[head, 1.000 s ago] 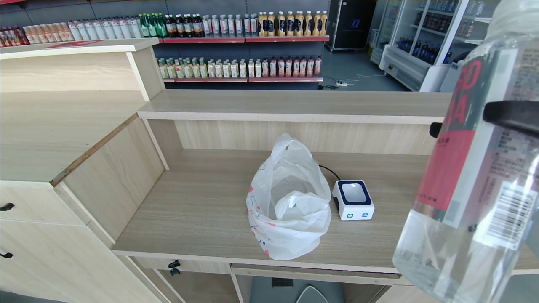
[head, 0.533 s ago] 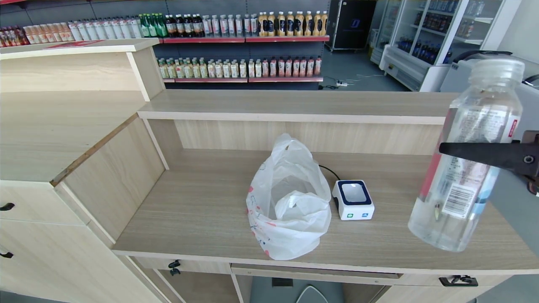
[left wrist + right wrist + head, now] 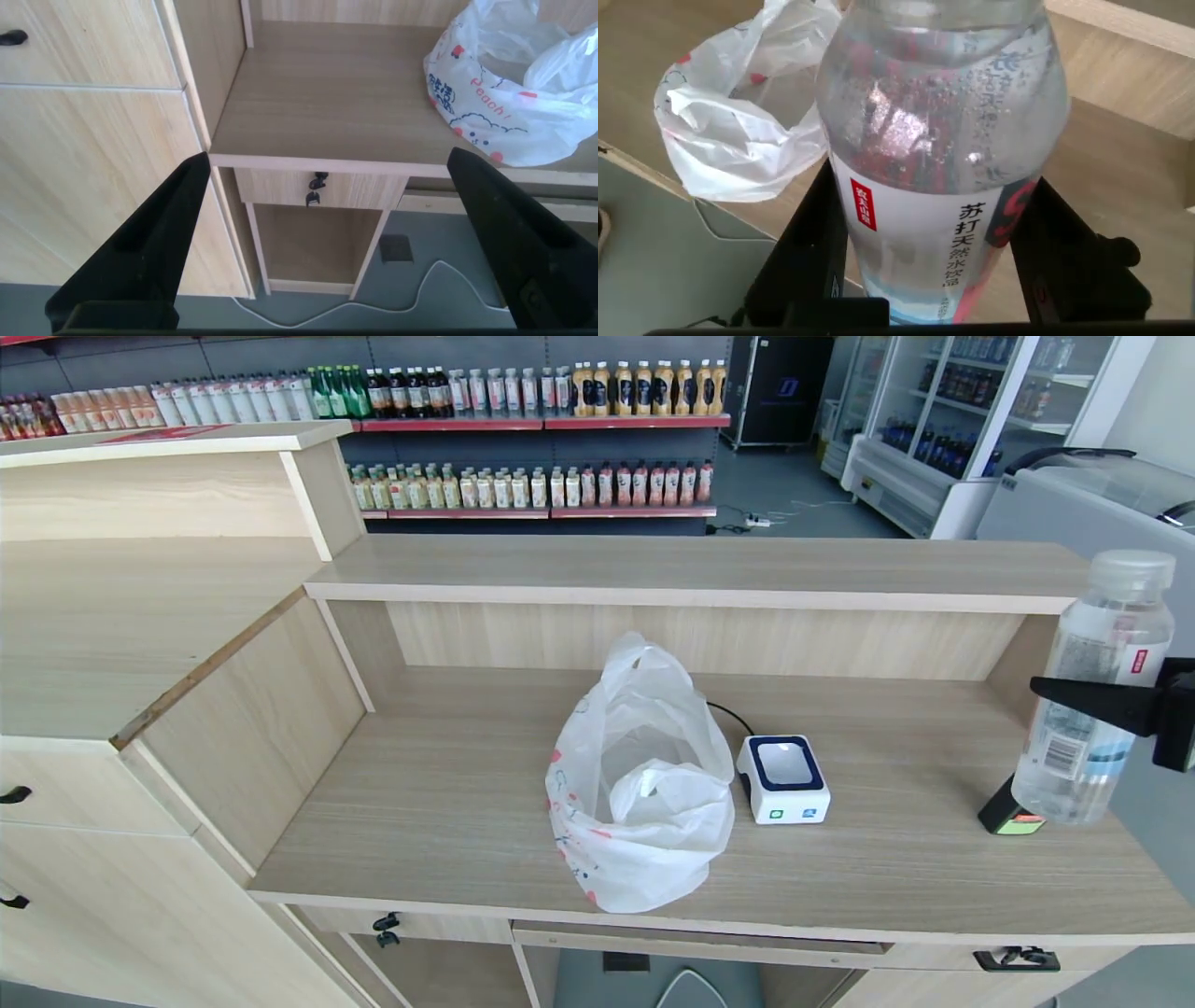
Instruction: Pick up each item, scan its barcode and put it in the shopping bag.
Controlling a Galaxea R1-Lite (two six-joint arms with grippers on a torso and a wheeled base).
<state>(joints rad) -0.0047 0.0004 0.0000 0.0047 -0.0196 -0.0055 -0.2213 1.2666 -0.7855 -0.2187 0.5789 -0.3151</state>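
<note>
Clear bottle (image 3: 1107, 639), red-white label; white bag (image 3: 644, 845), red-blue print; white scanner (image 3: 782, 780), navy window.

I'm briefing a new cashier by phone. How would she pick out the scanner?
On the low wooden counter, find the white bag. Just to its right sits the scanner: a small white box with a dark-framed window on top.

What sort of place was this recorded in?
Most likely a shop checkout: shelves of bottled drinks and glass-door fridges stand behind a wooden counter holding a barcode scanner beside a shopping bag.
</note>
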